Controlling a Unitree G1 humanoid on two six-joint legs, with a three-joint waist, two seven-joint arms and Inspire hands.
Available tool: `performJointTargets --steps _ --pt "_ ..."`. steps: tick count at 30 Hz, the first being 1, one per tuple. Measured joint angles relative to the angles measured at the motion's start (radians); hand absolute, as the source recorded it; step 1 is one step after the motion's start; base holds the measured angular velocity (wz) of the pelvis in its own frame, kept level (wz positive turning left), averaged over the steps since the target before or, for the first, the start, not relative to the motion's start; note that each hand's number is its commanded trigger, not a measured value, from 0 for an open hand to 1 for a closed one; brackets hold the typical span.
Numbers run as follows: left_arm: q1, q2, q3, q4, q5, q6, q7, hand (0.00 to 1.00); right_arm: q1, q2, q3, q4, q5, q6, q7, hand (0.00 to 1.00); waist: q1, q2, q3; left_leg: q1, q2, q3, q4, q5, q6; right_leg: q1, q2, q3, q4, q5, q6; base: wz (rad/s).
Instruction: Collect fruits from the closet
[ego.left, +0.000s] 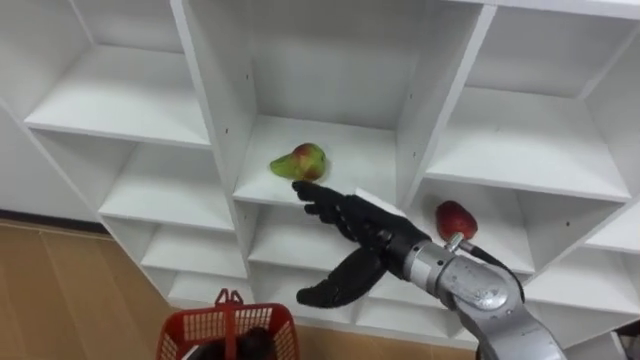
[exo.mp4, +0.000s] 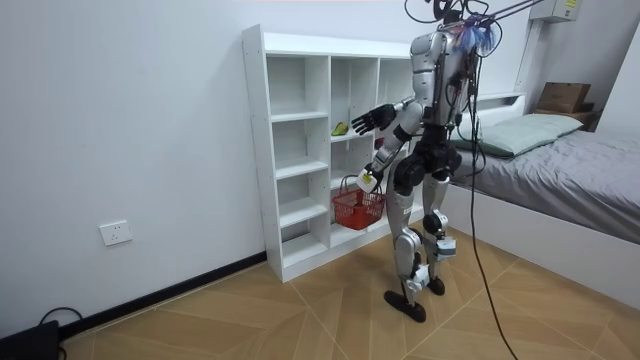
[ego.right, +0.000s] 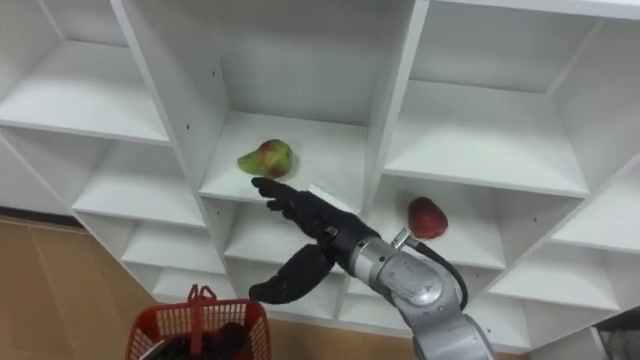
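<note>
Pear (ego.left: 298, 161), green with a red blush, lies on its side at the front edge of a middle shelf of the white closet (ego.left: 205, 90), just above centre frame. The robot's right hand (ego.left: 365, 228) reaches up from the lower right. Its fingers are straight and spread, the thumb hangs below, and the fingertips are just short of the fruit, holding nothing. The pear looks light, firm and smooth-skinned. It would probably roll at a nudge and bruise under a hard squeeze, so a gentle wrap around its broad belly seems the safest hold. A round red fruit (ego.left: 455, 219) waits in the compartment to the right and a little lower. At the bottom left, a red basket (ego.left: 178, 340) hangs at the left hand (exo.mp4: 368, 181), whose grip cannot be made out. The robot stands facing the closet.
</note>
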Motion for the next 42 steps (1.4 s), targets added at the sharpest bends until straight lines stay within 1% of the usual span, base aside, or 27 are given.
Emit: performJointTargets --steps 2,6,11,12,15,16,17,18,19,21,24,26,30,34,35,39,42 --pt "-0.001 -0.006 0.0 0.0 0.025 0.0 -0.001 1.0 0.0 0.001 0.009 0.0 -0.001 0.014 0.026 0.0 0.007 -0.002 -0.0015 0.001 0.001 0.0 -0.003 0.0 0.0 0.0 0.001 -0.001 0.0 0.0 0.0 0.0" --pt "-0.001 -0.007 0.002 0.005 0.039 0.001 -0.001 1.0 0.002 0.005 0.014 0.0 -0.021 0.015 0.046 0.0 0.009 -0.004 -0.0028 0.001 0.001 -0.001 -0.003 0.0 0.0 -0.001 0.002 0.0 -0.001 0.0 0.0 0.0" --pt "0.0 -0.007 0.015 0.005 0.041 0.001 0.018 1.0 0.001 0.016 0.002 -0.001 -0.031 0.014 0.049 0.0 0.007 -0.012 -0.0093 0.002 0.001 -0.003 -0.003 0.0 0.0 -0.001 0.001 0.0 0.0 0.0 0.0 0.0" --pt "-0.001 -0.007 0.017 0.005 0.041 0.001 0.02 1.0 0.001 0.018 -0.003 -0.001 -0.031 0.014 0.046 0.0 0.006 -0.012 -0.0096 0.003 0.001 -0.003 -0.003 0.0 0.0 0.0 0.001 0.001 0.0 0.0 0.0 0.0" --pt "0.001 -0.007 0.019 0.007 0.037 -0.004 0.05 1.0 0.001 0.034 -0.033 -0.012 -0.028 0.011 0.008 0.0 0.003 -0.01 -0.008 0.007 0.0 -0.004 0.001 0.0 0.0 0.006 0.0 0.001 0.0 0.0 0.0 0.0" --pt "0.001 -0.008 0.021 0.009 0.037 -0.004 0.06 1.0 0.001 0.039 -0.038 -0.021 -0.027 0.01 -0.013 0.0 0.001 -0.006 -0.0056 0.011 0.0 -0.004 0.001 0.0 0.0 0.011 0.0 0.0 0.0 0.0 0.0 0.0" --pt "0.001 -0.008 0.021 0.011 0.037 -0.005 0.064 1.0 0.001 0.04 -0.051 -0.03 -0.027 0.003 -0.026 0.0 -0.001 -0.001 -0.0022 0.015 0.001 -0.001 0.001 0.0 0.0 0.015 0.0 -0.001 0.0 0.0 0.0 0.0" --pt "0.001 -0.008 0.022 0.012 0.037 -0.006 0.064 1.0 0.001 0.043 -0.058 -0.037 -0.027 0.001 -0.033 0.0 -0.003 0.001 -0.0013 0.016 0.001 -0.001 0.0 0.0 0.0 0.015 0.0 -0.001 0.0 0.0 0.0 0.0" --pt "0.001 -0.01 0.024 0.012 0.037 -0.007 0.065 1.0 0.0 0.046 -0.069 -0.054 -0.027 -0.01 -0.051 0.0 -0.007 0.004 0.0003 0.016 0.001 -0.001 -0.002 0.0 0.0 0.016 0.0 0.0 0.001 0.001 -0.001 0.0" --pt "0.001 -0.015 0.029 0.013 0.038 -0.007 0.065 1.0 -0.003 0.048 -0.084 -0.081 -0.025 -0.022 -0.075 0.0 -0.013 0.006 0.0005 0.016 0.001 -0.001 -0.005 0.0 0.0 0.015 0.0 0.0 0.002 0.001 -0.001 0.0" --pt "0.001 -0.024 0.029 0.03 0.037 -0.016 0.067 1.0 -0.003 0.044 -0.093 -0.13 -0.017 -0.033 -0.115 0.0 -0.019 0.014 -0.0046 0.015 0.001 0.0 -0.003 0.0 0.0 0.013 0.001 0.0 0.002 0.001 -0.002 0.0" --pt "0.001 -0.032 0.028 0.034 0.037 -0.016 0.075 1.0 -0.004 0.044 -0.098 -0.136 -0.009 -0.052 -0.144 0.0 -0.019 0.015 -0.0081 0.017 0.001 0.001 -0.001 0.0 0.0 0.013 0.002 0.002 0.002 0.001 -0.002 0.0" --pt "0.001 -0.036 0.027 0.044 0.041 -0.02 0.072 1.0 -0.005 0.046 -0.098 -0.136 -0.015 -0.053 -0.169 0.0 -0.018 0.013 -0.0096 0.016 0.001 -0.002 -0.002 0.0 0.0 0.012 0.001 0.002 0.002 0.001 -0.001 0.0" --pt "0.004 -0.036 0.032 0.045 0.066 -0.019 0.055 1.0 -0.008 0.05 -0.098 -0.136 -0.036 -0.052 -0.178 0.0 -0.013 0.003 -0.016 0.01 0.001 -0.003 -0.002 0.0 0.0 0.006 0.001 0.001 0.002 0.001 -0.001 0.0" --pt "0.004 -0.036 0.031 0.047 0.075 -0.019 0.055 1.0 -0.012 0.057 -0.097 -0.136 -0.046 -0.052 -0.179 0.0 -0.012 0.002 -0.0168 0.01 0.001 -0.003 -0.002 0.0 0.0 0.006 0.001 0.001 0.002 0.001 -0.001 0.0" --pt "0.004 -0.035 0.031 0.07 0.075 -0.019 0.055 1.0 -0.027 0.067 -0.095 -0.136 -0.071 -0.052 -0.209 0.0 -0.007 0.003 -0.0156 0.014 0.0 -0.002 -0.001 0.0 0.0 0.01 0.001 0.002 0.001 0.001 -0.001 0.0" --pt "0.004 -0.037 0.031 0.084 0.075 -0.019 0.055 1.0 -0.028 0.072 -0.094 -0.134 -0.077 -0.053 -0.238 0.0 0.003 0.006 -0.0102 0.019 0.001 -0.005 -0.003 0.0 0.0 0.016 0.001 -0.002 -0.001 0.001 -0.001 0.03"
